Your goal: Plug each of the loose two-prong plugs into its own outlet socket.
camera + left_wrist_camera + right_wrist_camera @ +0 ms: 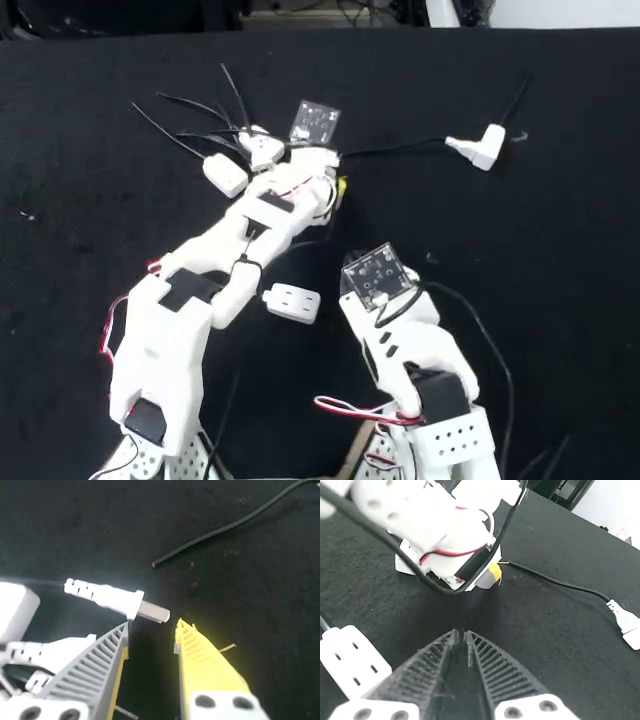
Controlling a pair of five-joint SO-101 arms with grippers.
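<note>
Black cloth [560,300] covers the whole table, matte and flecked with pale lint. Low over it, the left gripper [151,626] stands with its jaws partly open, holding nothing; one finger [100,665] is grey and the other [205,670] yellow, both ribbed plastic wedges. Just beyond their tips lies a white two-prong plug [107,595], flat on the cloth, with a ridged strain relief and bare metal prongs [154,613] pointing across the gap; whether the grey tip touches its body I cannot tell. Beside the grey finger a second ribbed plug [45,652] is partly covered, and a rounded white block [15,610] is cut off at the edge. Farther out a thin black cable [220,530] ends loose on the cloth.

The right gripper [461,639] has dark ribbed jaws drawn almost together – only a slit between the tips, nothing in it; it hovers well short of the left arm [430,515]. Just beside it sits the white outlet block [345,662], smooth, with paired slots, its lead running out of frame; from above the outlet block [292,302] lies between the two arms. Well apart, toward the right arm's side, an angled white plug [478,148] rests on its black cord – in the right wrist view this plug [624,620] is clipped by the edge.
</note>
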